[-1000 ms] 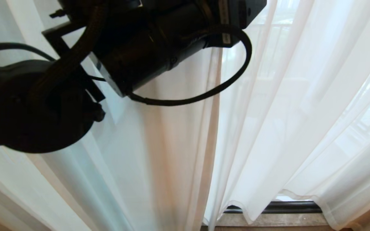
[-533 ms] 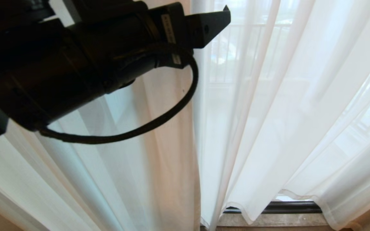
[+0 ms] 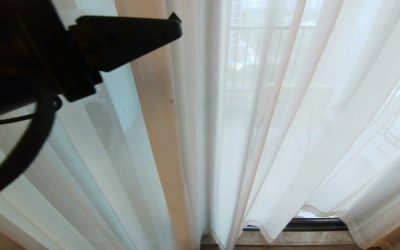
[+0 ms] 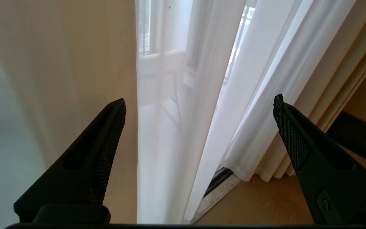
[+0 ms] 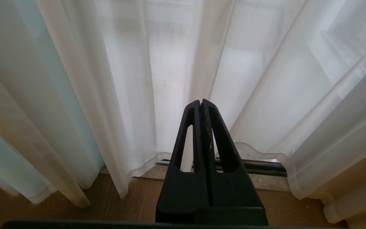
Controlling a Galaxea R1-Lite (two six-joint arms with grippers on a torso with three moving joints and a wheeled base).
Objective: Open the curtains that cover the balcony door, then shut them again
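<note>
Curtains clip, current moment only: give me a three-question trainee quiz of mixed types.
1. True or false: the left tool is clamped on the curtains.
2. The right tool is: A) open B) shut, holding nothing C) shut on fabric.
3. Fill in: the two curtain panels meet, so the balcony door is ____.

Key: 1 false, its fingers stand wide apart with nothing between them; 2 B; 3 covered, with only the bottom frame showing below the hems.

The curtains (image 3: 273,139) veil the balcony door, and their tops are cut off above.
</note>
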